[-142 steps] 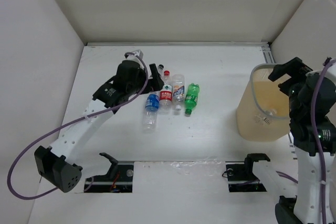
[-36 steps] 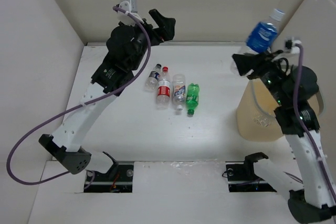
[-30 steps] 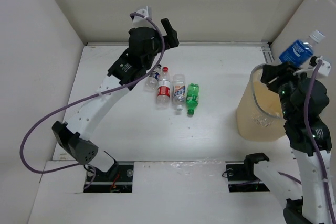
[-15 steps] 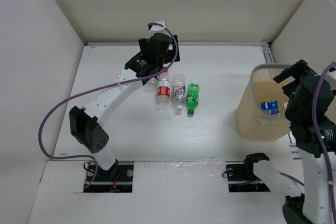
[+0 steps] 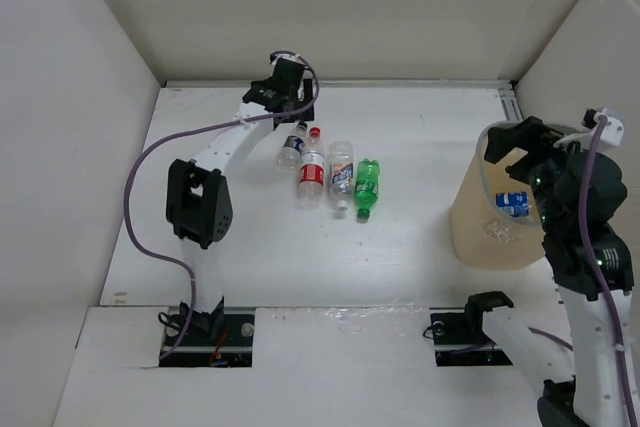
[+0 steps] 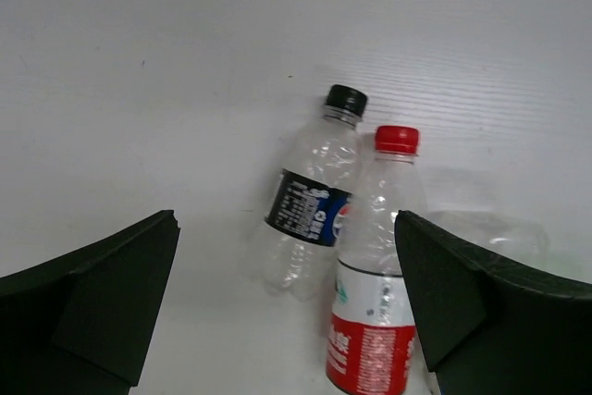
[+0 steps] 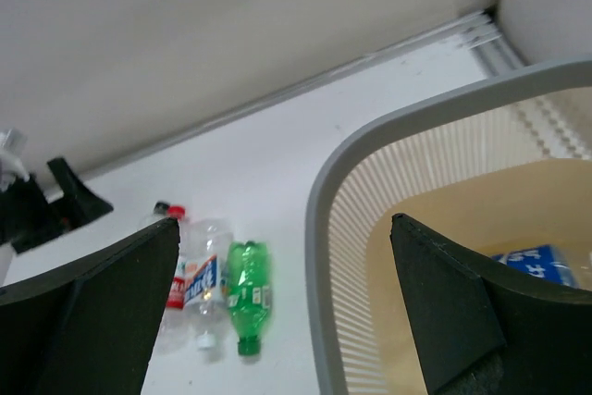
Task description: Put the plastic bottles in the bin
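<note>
Our right gripper (image 7: 285,307) has dropped the blue-labelled clear plastic bottle (image 5: 513,204) into the tall tan translucent bin (image 5: 478,232) — jaws apart, empty. Our left gripper (image 6: 287,307), likewise spread, now hovers over the four remaining small plastic bottles (image 5: 340,172) — next pick.

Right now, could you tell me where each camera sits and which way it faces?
Top external: high behind, looking down at the table, bin, left arm and right arm.
Left wrist: over the table's far side, aimed down at the black-capped bottle and red-capped bottle between its fingers.
Right wrist: beside the bin rim, facing the far wall; own fingers frame it.
Shared: both wrists see the red-capped bottle.
</note>
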`<state>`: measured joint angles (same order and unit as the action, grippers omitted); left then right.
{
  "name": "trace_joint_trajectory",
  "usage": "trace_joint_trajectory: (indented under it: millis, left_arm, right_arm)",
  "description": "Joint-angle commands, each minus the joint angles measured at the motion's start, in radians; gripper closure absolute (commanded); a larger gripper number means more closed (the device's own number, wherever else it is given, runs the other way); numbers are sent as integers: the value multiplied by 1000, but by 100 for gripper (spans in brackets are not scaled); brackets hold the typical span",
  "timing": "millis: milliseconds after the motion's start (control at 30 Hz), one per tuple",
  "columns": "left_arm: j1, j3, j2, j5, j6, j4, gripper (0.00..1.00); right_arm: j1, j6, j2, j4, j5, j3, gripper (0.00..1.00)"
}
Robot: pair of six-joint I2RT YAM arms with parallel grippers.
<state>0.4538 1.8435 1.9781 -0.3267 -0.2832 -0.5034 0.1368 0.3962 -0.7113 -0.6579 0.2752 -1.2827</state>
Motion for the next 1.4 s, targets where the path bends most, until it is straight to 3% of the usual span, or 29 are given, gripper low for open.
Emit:
trace_joint_trajectory:
  millis: [0, 133, 333, 600, 967, 1100, 1133, 1233, 1267, 1367]
  left_arm:
    - [-89, 13, -9, 129, 22, 28, 0]
    - [-125, 13, 79, 216, 42, 51, 0]
    - [-135, -26, 82, 291, 52, 109, 0]
    - [-135, -17, 172, 334, 42, 91, 1]
    - [-135, 83, 321, 308, -13, 48, 14]
    - [-135, 132, 369, 223, -49, 2, 33]
    - [-135, 132, 369, 174, -60, -10, 53]
    - [-135, 161, 366, 105, -82, -49, 85]
    - [-135, 174, 354, 63, -112, -58, 97]
    - [-145, 184, 268, 54, -138, -70, 100]
  right_arm:
    - [-8, -17, -30, 110, -192, 34, 0]
    - [1, -26, -30, 133, -220, 59, 0]
    - [1, -48, -39, 142, -240, 59, 0]
    - [1, -59, -39, 152, -271, 68, 0]
    - [1, -88, -30, 142, -313, 48, 0]
    - [1, -97, -30, 133, -324, 39, 0]
    - [1, -97, -30, 133, -335, 39, 0]
    - [11, -121, -30, 190, -421, 65, 0]
    - [11, -122, -30, 213, -512, 78, 0]
    - [11, -122, -69, 317, -672, 131, 0]
